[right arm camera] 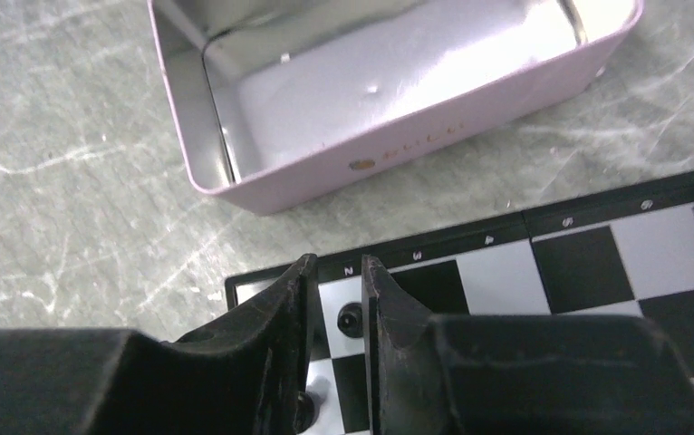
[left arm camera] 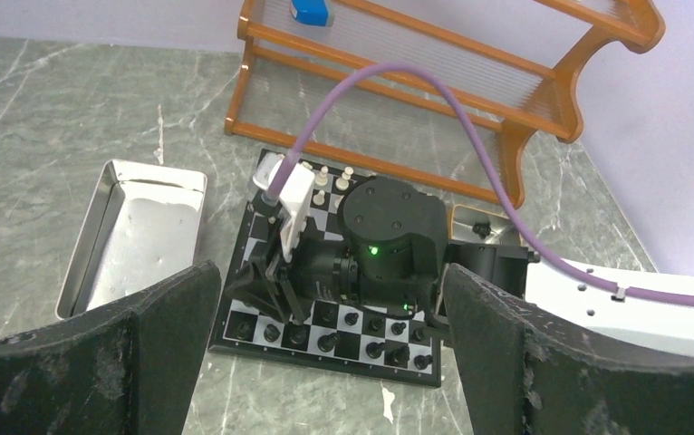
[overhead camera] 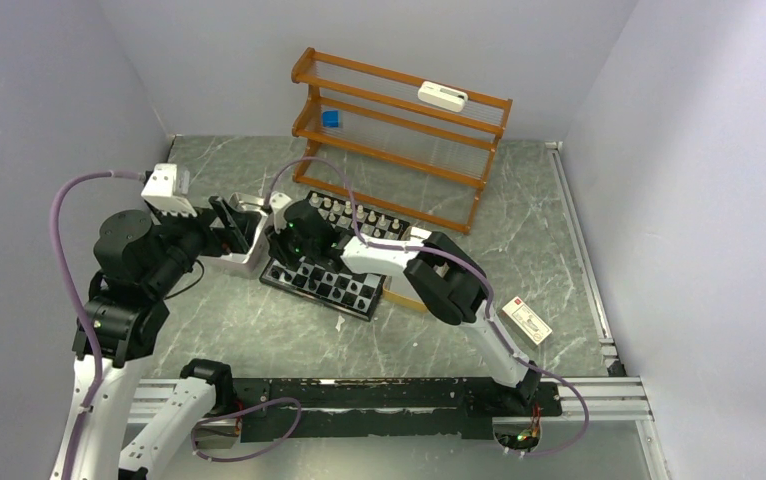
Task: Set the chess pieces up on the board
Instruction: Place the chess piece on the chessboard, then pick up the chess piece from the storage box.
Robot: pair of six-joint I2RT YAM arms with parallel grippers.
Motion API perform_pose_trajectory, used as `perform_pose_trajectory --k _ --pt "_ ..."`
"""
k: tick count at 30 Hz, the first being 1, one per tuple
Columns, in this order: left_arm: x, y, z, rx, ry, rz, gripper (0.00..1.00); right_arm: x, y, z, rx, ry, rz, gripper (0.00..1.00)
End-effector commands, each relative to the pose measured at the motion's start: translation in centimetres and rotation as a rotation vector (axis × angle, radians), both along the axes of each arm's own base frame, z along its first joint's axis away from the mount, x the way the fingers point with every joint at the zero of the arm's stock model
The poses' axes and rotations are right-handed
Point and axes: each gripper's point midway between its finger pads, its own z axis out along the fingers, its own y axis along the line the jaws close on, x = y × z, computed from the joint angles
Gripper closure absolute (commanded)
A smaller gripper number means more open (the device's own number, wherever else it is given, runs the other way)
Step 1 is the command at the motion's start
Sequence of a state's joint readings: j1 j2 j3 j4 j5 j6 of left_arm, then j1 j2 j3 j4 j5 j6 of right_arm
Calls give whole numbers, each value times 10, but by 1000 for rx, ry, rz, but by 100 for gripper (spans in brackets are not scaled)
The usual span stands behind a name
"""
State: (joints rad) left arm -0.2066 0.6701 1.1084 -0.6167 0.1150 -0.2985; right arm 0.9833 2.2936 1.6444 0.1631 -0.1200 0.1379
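The right gripper (right arm camera: 339, 265), its fingers a narrow slit apart, straddles a small black chess piece (right arm camera: 351, 319) (whether it is pinched cannot be told) near a corner of the dark-rimmed, black-and-white checkered board (right arm camera: 579, 263), which lies just beside a shiny metal tray (right arm camera: 398, 154), while the left gripper (left arm camera: 330, 272) hangs wide open and empty.

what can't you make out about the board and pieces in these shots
Top view: the right arm covers the middle of the board, so any pieces there are hidden.
Top view: the chess pieces are too small to tell their types.
Right wrist view: the right pincer straddles a black piece; its fingers hide the base, so a grip cannot be judged.
Left wrist view: the right arm also blocks the board's middle.
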Motion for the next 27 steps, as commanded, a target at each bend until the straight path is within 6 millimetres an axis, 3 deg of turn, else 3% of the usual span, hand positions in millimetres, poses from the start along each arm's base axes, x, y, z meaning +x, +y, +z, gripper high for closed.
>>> perform_pose_trajectory --k 1,6,12,18,22,27 --pt "3 0 -3 13 -15 2 3 14 11 30 48 -43 -30 70" --pt "4 2 -10 26 -10 7 3 24 3 57 58 -55 -81 65" --pt "2 -10 -21 21 -6 -66 3 29 -36 96 38 -110 -193 62" --pt "2 -17 -41 43 21 -116 3 25 -108 105 -84 -98 -329 62" --pt "6 -17 -63 65 46 -118 3 21 -166 107 -151 -65 -432 62" --pt "10 -14 -94 102 88 -108 4 20 -246 114 -95 44 -596 63"
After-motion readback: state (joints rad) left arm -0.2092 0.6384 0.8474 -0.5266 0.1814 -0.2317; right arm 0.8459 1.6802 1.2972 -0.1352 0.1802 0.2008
